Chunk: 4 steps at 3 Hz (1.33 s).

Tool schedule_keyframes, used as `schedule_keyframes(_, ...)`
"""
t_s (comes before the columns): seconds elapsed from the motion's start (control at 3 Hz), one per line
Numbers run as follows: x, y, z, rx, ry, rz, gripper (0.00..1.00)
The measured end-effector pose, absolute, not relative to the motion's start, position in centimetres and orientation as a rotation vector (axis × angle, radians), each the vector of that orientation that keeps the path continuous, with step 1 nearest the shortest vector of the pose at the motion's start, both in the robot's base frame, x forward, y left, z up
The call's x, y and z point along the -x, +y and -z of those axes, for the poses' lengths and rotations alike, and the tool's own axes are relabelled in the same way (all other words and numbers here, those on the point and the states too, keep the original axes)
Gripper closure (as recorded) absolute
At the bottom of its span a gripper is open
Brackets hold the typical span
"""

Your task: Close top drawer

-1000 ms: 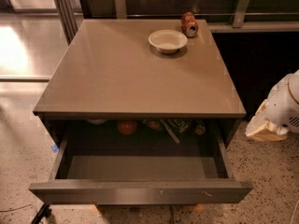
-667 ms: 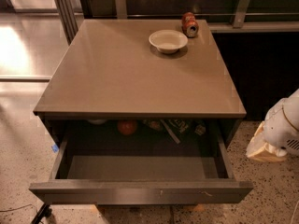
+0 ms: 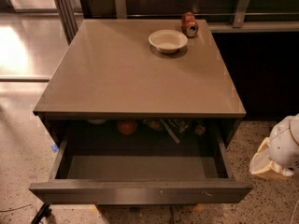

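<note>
In the camera view, the top drawer [image 3: 140, 192] is standing pulled far out of its cabinet, its flat scratched front running across the bottom of the frame and its grey floor lying bare toward the front. The gripper [image 3: 267, 163] is hanging at the right edge of the frame, low and beside the drawer's right front corner but apart from it; whether it is spread or pressed together I cannot tell. The main risk I am seeing is contact at that near corner: a push landing there instead of mid-front is likely to skew the drawer on its runners and jam it, or the tool may slip off the handleless face. At the back of the drawer, under the cabinet top [image 3: 140, 78], an orange round thing [image 3: 127, 127] and some packets [image 3: 174, 125] are sitting; a fast shove may be throwing them about. In the upper part of the frame, a can [image 3: 189, 24] is lying on its side just beside a bowl [image 3: 168, 41], so a hard slam could be setting it rolling.
</note>
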State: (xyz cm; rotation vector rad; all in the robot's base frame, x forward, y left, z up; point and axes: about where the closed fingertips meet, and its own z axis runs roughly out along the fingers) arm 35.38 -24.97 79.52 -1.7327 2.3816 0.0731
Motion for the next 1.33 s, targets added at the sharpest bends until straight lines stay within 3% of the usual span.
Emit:
schedule_keyframes(1.0,-25.4,-25.4,-72.9,1.926,2.298,-0.211,1.00)
schedule_keyframes(1.33,-26.0,-25.0,-72.3,1.926,2.303,-0.217,1.00)
